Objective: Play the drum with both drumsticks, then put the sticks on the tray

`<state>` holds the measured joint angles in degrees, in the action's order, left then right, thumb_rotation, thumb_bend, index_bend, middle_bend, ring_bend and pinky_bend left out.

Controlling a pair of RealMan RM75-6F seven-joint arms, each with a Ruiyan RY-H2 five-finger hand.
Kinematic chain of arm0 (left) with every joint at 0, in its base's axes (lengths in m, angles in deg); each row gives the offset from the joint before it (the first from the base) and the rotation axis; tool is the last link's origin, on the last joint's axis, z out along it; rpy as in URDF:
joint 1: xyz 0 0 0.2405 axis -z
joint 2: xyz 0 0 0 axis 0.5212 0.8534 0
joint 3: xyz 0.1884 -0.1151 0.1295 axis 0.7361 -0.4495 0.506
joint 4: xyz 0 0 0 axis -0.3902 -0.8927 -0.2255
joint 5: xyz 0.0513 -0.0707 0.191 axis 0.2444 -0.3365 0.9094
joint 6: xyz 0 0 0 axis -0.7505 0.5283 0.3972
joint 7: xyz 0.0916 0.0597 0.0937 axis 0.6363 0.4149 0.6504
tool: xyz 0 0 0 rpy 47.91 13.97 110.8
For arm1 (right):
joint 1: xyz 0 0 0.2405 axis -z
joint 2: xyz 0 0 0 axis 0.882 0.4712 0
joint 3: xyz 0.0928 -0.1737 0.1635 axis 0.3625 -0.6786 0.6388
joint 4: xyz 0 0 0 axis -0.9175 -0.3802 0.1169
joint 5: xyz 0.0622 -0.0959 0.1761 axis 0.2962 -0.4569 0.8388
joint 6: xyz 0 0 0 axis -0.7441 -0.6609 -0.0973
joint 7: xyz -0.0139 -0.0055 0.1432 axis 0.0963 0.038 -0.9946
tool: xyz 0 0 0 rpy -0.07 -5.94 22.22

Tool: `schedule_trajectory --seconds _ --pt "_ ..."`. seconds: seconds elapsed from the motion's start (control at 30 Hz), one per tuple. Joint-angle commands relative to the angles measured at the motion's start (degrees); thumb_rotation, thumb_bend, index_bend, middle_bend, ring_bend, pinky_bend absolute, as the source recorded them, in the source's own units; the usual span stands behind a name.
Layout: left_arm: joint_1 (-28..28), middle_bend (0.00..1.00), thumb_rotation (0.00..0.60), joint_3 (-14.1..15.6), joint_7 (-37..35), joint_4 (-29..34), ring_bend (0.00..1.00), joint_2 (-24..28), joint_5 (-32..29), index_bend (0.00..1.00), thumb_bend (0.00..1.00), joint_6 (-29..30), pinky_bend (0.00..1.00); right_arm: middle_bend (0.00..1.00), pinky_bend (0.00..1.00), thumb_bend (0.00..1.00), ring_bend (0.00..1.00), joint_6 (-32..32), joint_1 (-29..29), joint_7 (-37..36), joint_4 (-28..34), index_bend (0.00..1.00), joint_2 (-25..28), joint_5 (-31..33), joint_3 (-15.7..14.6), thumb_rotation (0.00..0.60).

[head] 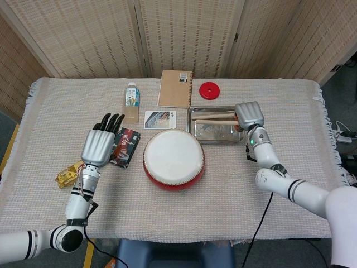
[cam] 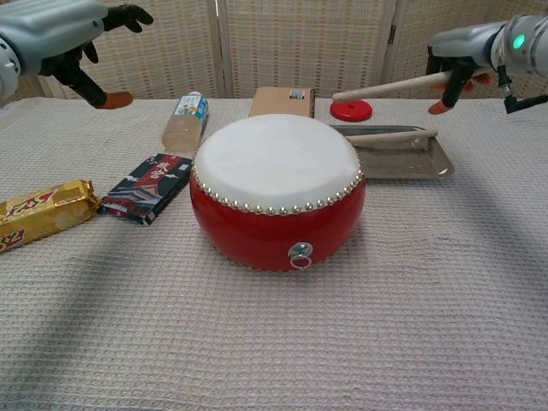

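Holding the second drumstick (cam: pixel 390 85) above the tray (head: pixel 241 137), the right hand (head: pixel 249 115) needed to lower it level beside the first drumstick (cam: pixel 385 134) already lying there before loosening. The left hand (head: pixel 99 146) hung empty, fingers spread, well left of the drum (head: pixel 173 158).

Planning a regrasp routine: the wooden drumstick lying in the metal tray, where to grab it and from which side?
Take the wooden drumstick at its right end, from above. It lies flat along the metal tray, so only a top-down pinch fits; the right hand hovers nearest, holding the other stick.
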<state>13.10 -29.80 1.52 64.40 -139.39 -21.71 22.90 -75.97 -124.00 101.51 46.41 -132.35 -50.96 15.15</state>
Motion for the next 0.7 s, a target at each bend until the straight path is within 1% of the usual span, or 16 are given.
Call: schedule_trajectory --seconds 0.03,0.13,0.3,0.4,0.5,0.6,0.63,0.7 --pt "-1.25 0.06 0.6 -0.35 -2.72 0.17 0.03 1.21 -0.02 0.0 0.36 -0.28 0.28 0.96 0.8 0.24 0.7 7.3 0.04 -1.59 -12.67 1.0 -8.54 -2.54 -1.52 0.6" --pt "-1.98 0.05 0.6 -0.48 -4.58 0.03 0.03 1.96 -0.17 0.0 0.36 -0.7 0.27 0.95 0.78 0.24 0.66 10.36 -0.23 -2.44 -19.44 0.95 -12.58 -3.64 -1.32 0.6" --pt "-2.77 0.05 0.6 -0.35 -6.5 -0.27 0.03 2.85 -0.58 0.0 0.36 -1.7 0.27 0.88 0.74 0.24 0.6 14.35 -1.0 -2.8 -29.33 0.85 -18.05 -4.43 -0.54 0.6" --pt "-3.12 0.05 0.6 -0.35 -7.28 -0.5 0.03 3.13 -0.58 0.0 0.36 -1.9 0.26 0.82 0.72 0.24 0.54 16.56 -1.39 -2.59 -34.67 0.78 -21.04 -4.66 0.06 0.6" --pt "-3.46 0.05 0.6 -0.32 -7.92 -0.59 0.03 3.33 -0.41 0.0 0.36 -1.91 0.26 0.74 0.68 0.24 0.46 18.52 -1.87 -2.12 -39.17 0.67 -23.65 -4.47 0.99 0.6" --pt "-3.79 0.05 0.6 -0.23 -8.28 -0.71 0.03 3.59 -0.26 0.0 0.36 -1.84 0.26 0.62 0.64 0.24 0.37 19.92 -2.22 -2.06 -42.12 0.51 -25.19 -4.56 2.21 0.6" --pt "-3.92 0.05 0.6 -0.22 -8.4 -0.73 0.03 3.72 -0.21 0.0 0.36 -1.82 0.26 0.56 0.61 0.24 0.32 20.51 -2.27 -1.99 -42.87 0.42 -25.44 -4.67 2.61 0.6" --pt "-4.14 0.05 0.6 -0.28 -8.73 -0.66 0.02 3.96 -0.21 0.0 0.36 -1.76 0.26 0.48 0.58 0.24 0.26 21.1 -2.28 -1.98 -43.49 0.31 -25.51 -4.97 3.19 0.6"
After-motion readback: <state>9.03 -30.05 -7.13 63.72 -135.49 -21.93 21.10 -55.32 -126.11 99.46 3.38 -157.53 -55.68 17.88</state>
